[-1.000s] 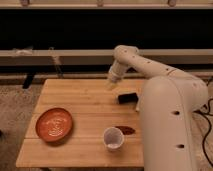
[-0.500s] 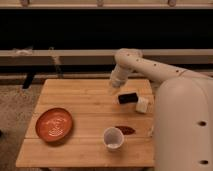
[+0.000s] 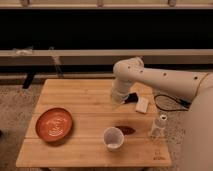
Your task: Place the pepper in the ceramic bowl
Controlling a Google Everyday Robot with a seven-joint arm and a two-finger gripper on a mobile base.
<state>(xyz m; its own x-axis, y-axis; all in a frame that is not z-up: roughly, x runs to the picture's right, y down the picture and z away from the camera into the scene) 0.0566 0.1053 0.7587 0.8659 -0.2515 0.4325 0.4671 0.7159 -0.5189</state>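
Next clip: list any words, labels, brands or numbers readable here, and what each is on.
No readable text anywhere.
Ceramic bowl: pale swirl marks only, no lettering.
White cup, pepper, black block: no print visible.
Table, front right corner: faint mark, too blurred to read.
Tool, above the table's rear beside the black block: no label visible.

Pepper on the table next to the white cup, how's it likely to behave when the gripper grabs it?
The pepper looks glossy and elongated, so it may slip in a pinch or roll if nudged sideways. Small beside the white cup, it is probably light. The gripper hangs farther back, near the black block.
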